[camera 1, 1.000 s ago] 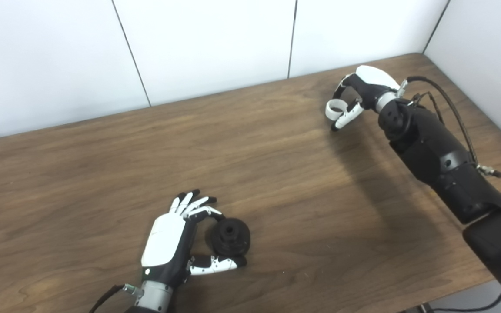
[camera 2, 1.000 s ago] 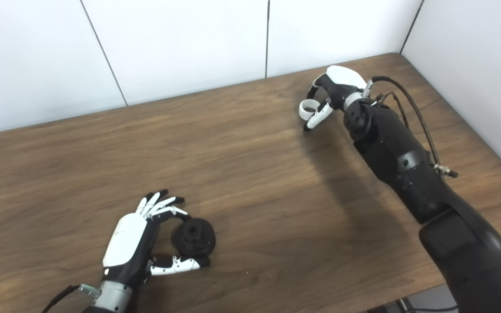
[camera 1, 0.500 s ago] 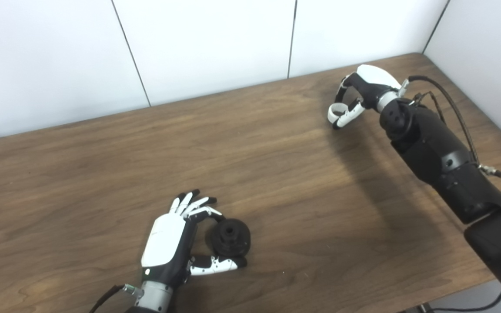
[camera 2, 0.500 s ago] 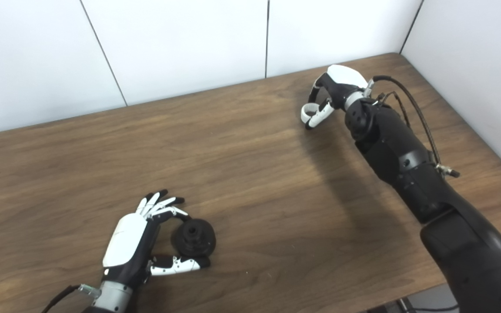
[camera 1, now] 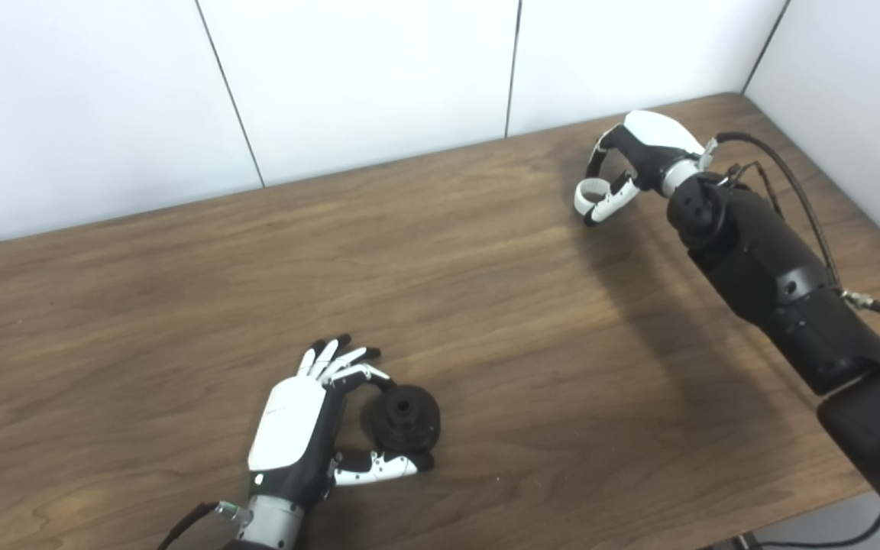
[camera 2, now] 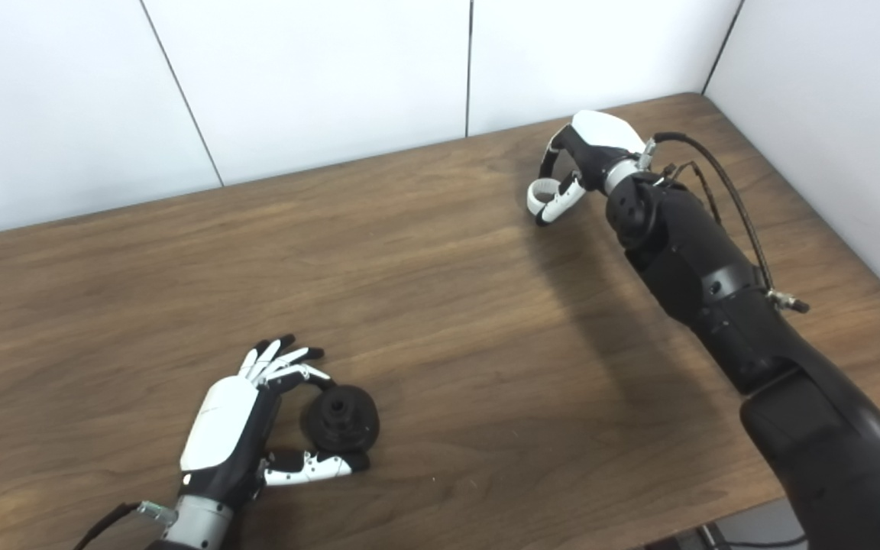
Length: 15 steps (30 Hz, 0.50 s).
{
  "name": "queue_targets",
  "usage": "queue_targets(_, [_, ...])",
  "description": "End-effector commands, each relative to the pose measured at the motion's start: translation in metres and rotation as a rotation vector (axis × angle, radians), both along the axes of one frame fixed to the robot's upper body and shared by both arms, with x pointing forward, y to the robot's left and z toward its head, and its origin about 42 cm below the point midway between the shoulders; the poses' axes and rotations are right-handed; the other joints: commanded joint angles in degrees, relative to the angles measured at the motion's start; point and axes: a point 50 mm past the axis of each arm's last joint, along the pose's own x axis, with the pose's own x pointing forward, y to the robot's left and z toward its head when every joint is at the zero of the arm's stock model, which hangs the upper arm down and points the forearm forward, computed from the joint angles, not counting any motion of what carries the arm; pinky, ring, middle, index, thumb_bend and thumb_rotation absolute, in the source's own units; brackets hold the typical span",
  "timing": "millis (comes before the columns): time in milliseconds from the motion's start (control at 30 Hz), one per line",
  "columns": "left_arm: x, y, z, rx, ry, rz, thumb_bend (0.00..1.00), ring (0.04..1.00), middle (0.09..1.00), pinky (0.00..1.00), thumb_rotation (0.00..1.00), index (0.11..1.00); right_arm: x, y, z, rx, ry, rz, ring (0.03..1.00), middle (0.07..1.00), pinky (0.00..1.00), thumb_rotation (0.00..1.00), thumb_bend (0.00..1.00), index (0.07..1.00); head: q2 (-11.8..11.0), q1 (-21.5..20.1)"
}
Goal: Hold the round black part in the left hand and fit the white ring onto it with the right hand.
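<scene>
White wall panels (camera 1: 363, 76) back a brown wooden table (camera 1: 486, 305). Near the front edge, the left hand (camera 1: 299, 428) rests on the wood, thumb and fingers (camera 1: 341, 359) cupped loosely around the round black part (camera 1: 403, 416), which sits on the table; whether they touch it, I cannot tell. Well apart, at the far right corner, the right hand (camera 2: 581, 156) is curled, pinching the white ring (camera 1: 589, 192) between thumb and fingers.
</scene>
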Motion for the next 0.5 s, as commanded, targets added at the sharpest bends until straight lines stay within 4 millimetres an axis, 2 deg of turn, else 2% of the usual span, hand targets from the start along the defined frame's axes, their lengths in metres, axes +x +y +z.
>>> queue_targets(0, [-0.010, 0.004, -0.017, 0.078, 0.085, -0.030, 0.52, 0.963, 0.834, 1.00, 0.06, 0.484, 0.004, 0.002, 0.038, -0.056, -0.093, 0.059, 0.961, 0.859, 0.95, 0.13, 0.52, 0.487, 0.0, 0.0])
queue_targets(300, [-0.008, 0.000, -0.017, 0.076, 0.085, -0.031, 0.53, 0.961, 0.835, 1.00, 0.06, 0.483, -0.024, 0.056, 0.074, -0.098, -0.124, 0.281, 0.956, 0.851, 0.98, 0.14, 0.52, 0.487, 0.2, 1.3])
queue_targets(467, [-0.007, -0.003, -0.016, 0.073, 0.083, -0.033, 0.53, 0.961, 0.836, 1.00, 0.06, 0.483, -0.052, 0.093, 0.095, -0.094, -0.126, 0.406, 0.966, 0.854, 1.00, 0.14, 0.52, 0.486, 0.6, 2.0])
